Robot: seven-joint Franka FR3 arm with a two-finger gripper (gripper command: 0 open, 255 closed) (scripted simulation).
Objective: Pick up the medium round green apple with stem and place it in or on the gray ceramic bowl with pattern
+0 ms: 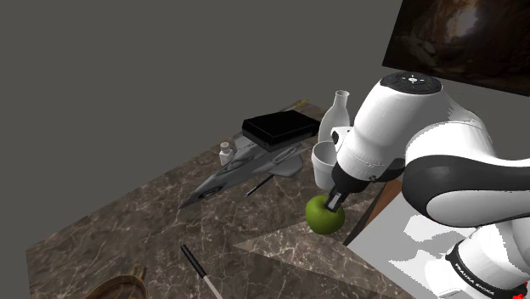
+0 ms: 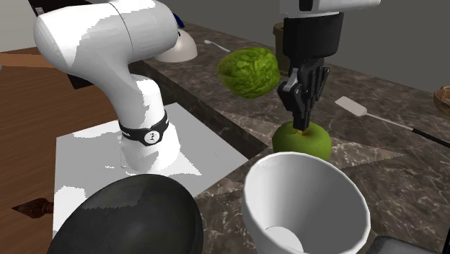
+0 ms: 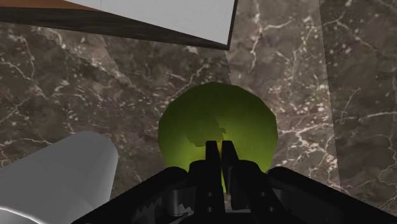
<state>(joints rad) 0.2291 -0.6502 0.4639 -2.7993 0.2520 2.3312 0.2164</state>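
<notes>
One apple, one model jet, one black box.

the end effector stands right on top of the apple, so the room around the fruit matters most. the tightest side is toward the white cup, just beside the apple, with a tall white bottle behind it. a dark bowl sits next to that cup (seen in the second exterior view). the stand has its edge near the apple too. toward the shoulder view's left the desk lies open; a grey toy jet and a thin tool lie low there, well apart from the apple.
</notes>
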